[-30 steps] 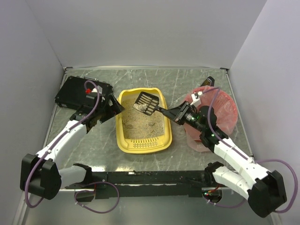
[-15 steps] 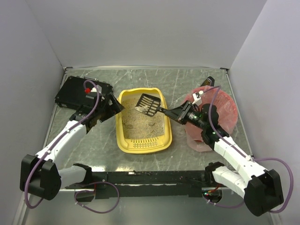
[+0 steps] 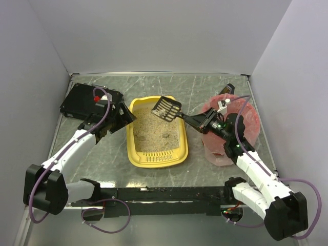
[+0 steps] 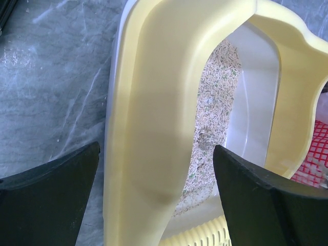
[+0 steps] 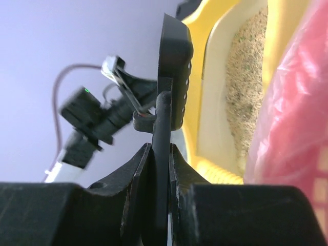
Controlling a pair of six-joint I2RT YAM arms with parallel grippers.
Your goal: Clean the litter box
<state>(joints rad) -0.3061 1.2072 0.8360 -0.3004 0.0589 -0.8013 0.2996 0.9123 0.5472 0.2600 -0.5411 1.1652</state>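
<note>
The yellow litter box (image 3: 132,146) holds beige litter (image 3: 154,134) at the table's middle. My right gripper (image 3: 201,123) is shut on the handle of a black slotted scoop (image 3: 166,108), whose head hangs tilted above the box's far right corner. The right wrist view shows the scoop (image 5: 174,77) edge-on, its handle pinched in my right gripper (image 5: 160,154), with the box (image 5: 215,92) behind. My left gripper (image 3: 123,115) is open, with a finger on each side of the box's left rim (image 4: 154,102). In the left wrist view the left gripper (image 4: 156,169) stands with the rim between its jaws.
A pink-red bag-lined bin (image 3: 241,128) stands right of the box, under my right arm; it also shows in the right wrist view (image 5: 292,118). A flat black box (image 3: 84,102) lies at the far left. Grey walls close the table on three sides.
My right gripper has kept the scoop above the litter and drawn it toward the box's far right corner. The left gripper has stayed on the rim.
</note>
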